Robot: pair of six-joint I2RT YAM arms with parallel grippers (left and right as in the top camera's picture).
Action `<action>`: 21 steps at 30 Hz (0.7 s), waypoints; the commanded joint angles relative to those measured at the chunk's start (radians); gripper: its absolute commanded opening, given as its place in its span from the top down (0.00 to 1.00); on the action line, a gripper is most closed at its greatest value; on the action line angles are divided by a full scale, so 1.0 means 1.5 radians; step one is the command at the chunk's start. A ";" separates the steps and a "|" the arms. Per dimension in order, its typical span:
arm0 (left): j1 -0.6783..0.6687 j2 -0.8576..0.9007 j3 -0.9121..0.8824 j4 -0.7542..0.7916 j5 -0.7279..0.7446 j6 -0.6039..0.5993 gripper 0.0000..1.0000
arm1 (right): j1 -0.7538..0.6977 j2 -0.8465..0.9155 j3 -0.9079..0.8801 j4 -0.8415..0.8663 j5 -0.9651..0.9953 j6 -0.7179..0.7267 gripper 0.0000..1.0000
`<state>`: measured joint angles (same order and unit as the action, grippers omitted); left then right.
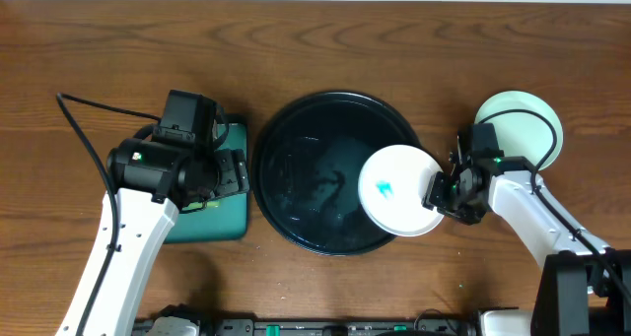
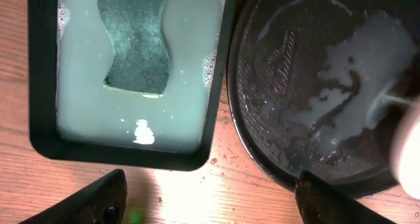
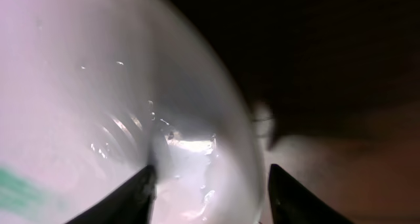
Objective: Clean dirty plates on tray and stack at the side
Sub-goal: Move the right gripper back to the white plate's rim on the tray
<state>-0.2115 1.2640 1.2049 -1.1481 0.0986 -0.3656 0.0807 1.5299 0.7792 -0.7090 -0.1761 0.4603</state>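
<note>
The large round black tray [image 1: 296,168] sits mid-table with soapy water pooled on it, which the left wrist view [image 2: 289,73] also shows. A white plate [image 1: 394,190] with a teal smear overlaps the tray's right rim. Its edge shows in the left wrist view [image 2: 410,145]. My right gripper [image 1: 441,190] grips its right rim. In the right wrist view the fingers [image 3: 207,191] straddle the wet plate rim [image 3: 98,86]. Pale mint green plates [image 1: 523,129] lie stacked on the table at the far right. My left gripper [image 1: 222,173] is open and empty over the teal tray.
A teal rectangular tray [image 1: 212,223] lies left of the black tray. It holds milky water and a green sponge [image 2: 134,40]. A black cable [image 1: 89,144] runs by the left arm. The right arm's base [image 1: 582,287] stands at the front right.
</note>
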 commanded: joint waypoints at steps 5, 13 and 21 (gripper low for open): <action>-0.002 -0.002 0.005 -0.002 -0.003 0.008 0.18 | 0.003 -0.009 -0.020 0.060 0.001 0.010 0.55; -0.002 -0.002 0.005 -0.002 -0.003 0.008 0.18 | 0.003 -0.009 -0.020 0.108 -0.022 0.009 0.56; -0.002 -0.002 0.005 -0.002 -0.003 0.008 0.18 | 0.004 -0.009 -0.020 0.157 -0.081 0.009 0.59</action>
<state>-0.2115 1.2640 1.2049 -1.1484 0.0986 -0.3656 0.0811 1.5181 0.7551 -0.4808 -0.2516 0.4671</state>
